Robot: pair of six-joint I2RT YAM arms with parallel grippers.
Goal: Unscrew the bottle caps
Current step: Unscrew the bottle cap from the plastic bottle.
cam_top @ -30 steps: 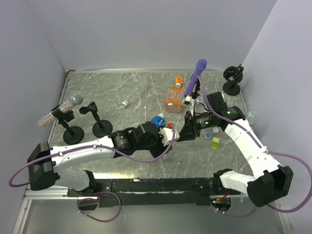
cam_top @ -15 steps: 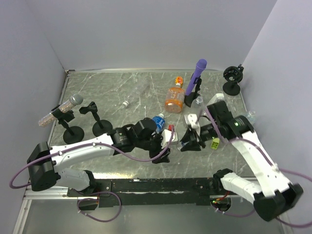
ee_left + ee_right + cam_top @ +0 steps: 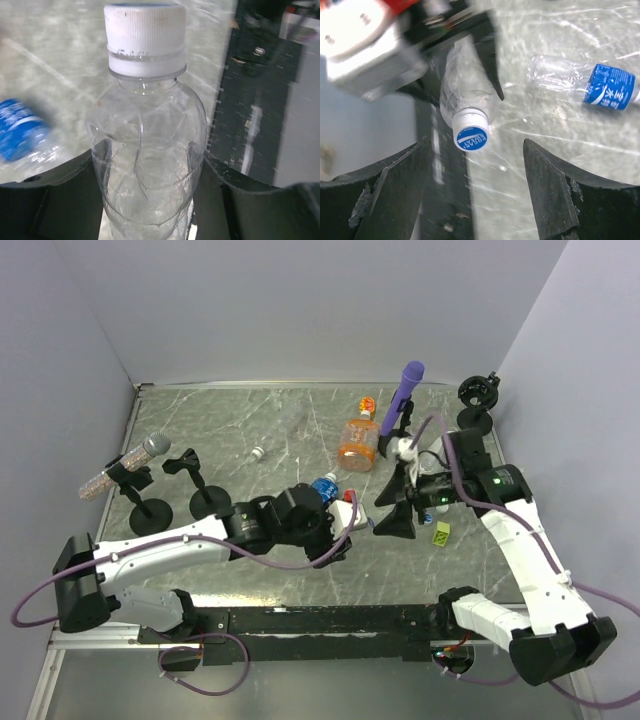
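My left gripper (image 3: 150,172) is shut on the body of a clear plastic bottle (image 3: 147,150). Its white bottle cap (image 3: 145,40) is screwed on. In the right wrist view this bottle (image 3: 465,90) points its cap (image 3: 471,131), which has a blue printed top, at my right gripper (image 3: 475,145). The right gripper is open, its fingers (image 3: 395,185) wide on either side of the cap without touching it. From above, the left gripper (image 3: 343,524) and right gripper (image 3: 392,512) face each other at the table's middle front.
A blue-labelled bottle (image 3: 323,485) lies just behind the left gripper. An orange bottle (image 3: 357,442) and a purple stick (image 3: 405,392) stand at the back. A yellow-green block (image 3: 441,532) lies to the right. Two black stands (image 3: 208,502) are at the left.
My right gripper has risen and turned a little near the held bottle's cap, and its jaws have gone from shut to open. The left gripper keeps its hold and has barely shifted.
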